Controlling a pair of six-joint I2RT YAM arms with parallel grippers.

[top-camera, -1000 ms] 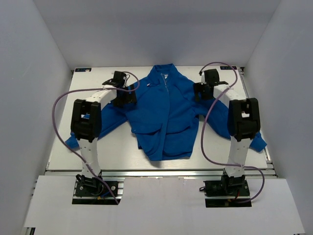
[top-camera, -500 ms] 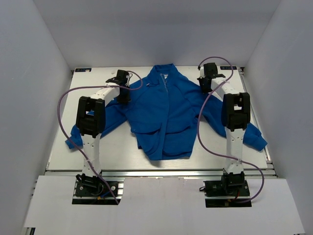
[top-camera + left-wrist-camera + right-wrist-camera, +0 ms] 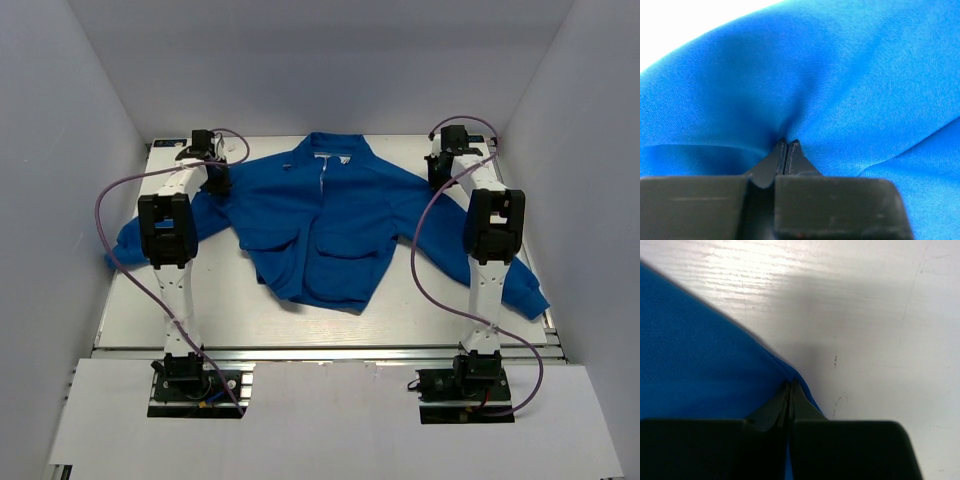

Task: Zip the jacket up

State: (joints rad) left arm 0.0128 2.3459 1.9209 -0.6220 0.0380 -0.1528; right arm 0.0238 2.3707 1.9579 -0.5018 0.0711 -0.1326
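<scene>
Both sets of jaws are squeezed together on the jacket (image 3: 330,235). Left gripper (image 3: 785,143) bites a puckered fold of fabric, right gripper (image 3: 790,385) nips its edge.

The jacket (image 3: 320,230) lies spread across the middle of the table (image 3: 230,322).

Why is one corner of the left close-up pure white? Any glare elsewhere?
Left wrist view: the table behind the jacket is overexposed to blank white. Right wrist view: glare streaks the table, with a soft shadow above the fingers. Top view: evenly lit, sharp.
</scene>
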